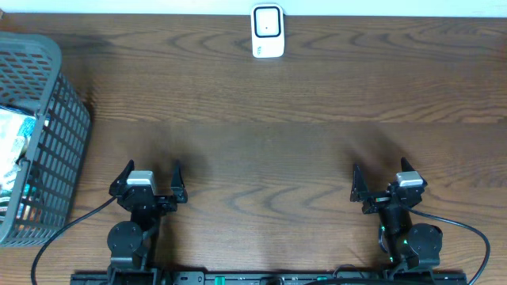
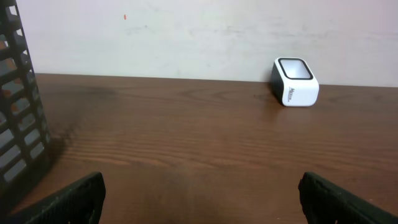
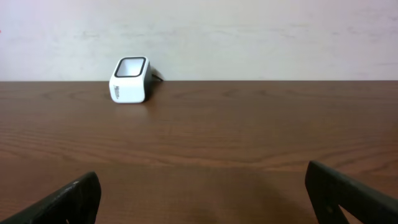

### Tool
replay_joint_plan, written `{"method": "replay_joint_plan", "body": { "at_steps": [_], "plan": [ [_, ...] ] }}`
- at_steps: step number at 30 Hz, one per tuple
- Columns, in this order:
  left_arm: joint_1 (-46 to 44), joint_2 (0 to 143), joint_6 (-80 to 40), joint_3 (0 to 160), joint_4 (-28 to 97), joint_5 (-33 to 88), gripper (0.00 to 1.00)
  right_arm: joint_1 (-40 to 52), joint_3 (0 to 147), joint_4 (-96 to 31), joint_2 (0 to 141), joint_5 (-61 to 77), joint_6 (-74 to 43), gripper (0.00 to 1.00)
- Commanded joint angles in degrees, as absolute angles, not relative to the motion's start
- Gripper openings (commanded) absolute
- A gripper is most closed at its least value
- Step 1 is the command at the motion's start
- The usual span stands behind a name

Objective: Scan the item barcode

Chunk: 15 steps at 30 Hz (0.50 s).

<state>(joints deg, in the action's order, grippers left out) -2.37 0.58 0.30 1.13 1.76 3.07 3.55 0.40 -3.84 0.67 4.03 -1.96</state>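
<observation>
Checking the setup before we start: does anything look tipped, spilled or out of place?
Nothing stands out. The white scanner stands upright at the far side, the grey basket sits at the left with packaged items inside, and the left gripper and right gripper are open and empty.

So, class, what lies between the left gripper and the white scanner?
Nothing: between the left gripper and the scanner is bare wooden table, clearest in the overhead view.

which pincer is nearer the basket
The left pincer: the grey basket stands just off its outer side, while the right pincer sits far across the table.
</observation>
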Motion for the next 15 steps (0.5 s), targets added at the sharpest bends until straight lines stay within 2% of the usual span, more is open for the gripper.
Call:
{"method": "replay_joint_plan", "body": {
  "at_steps": [1, 8, 15],
  "plan": [
    [-2.5, 0.2, 1.3, 0.2, 4.0, 2.7, 0.98, 3.2, 0.3, -4.1, 0.4, 3.5, -2.5, 0.99],
    [-2.5, 0.2, 1.3, 0.2, 3.8, 2.8, 0.98, 3.2, 0.3, -4.1, 0.4, 3.5, -2.5, 0.99],
    [-2.5, 0.2, 1.3, 0.2, -14.8, 10.5, 0.98, 3.2, 0.3, -4.1, 0.4, 3.5, -2.5, 0.99]
  ]
}}
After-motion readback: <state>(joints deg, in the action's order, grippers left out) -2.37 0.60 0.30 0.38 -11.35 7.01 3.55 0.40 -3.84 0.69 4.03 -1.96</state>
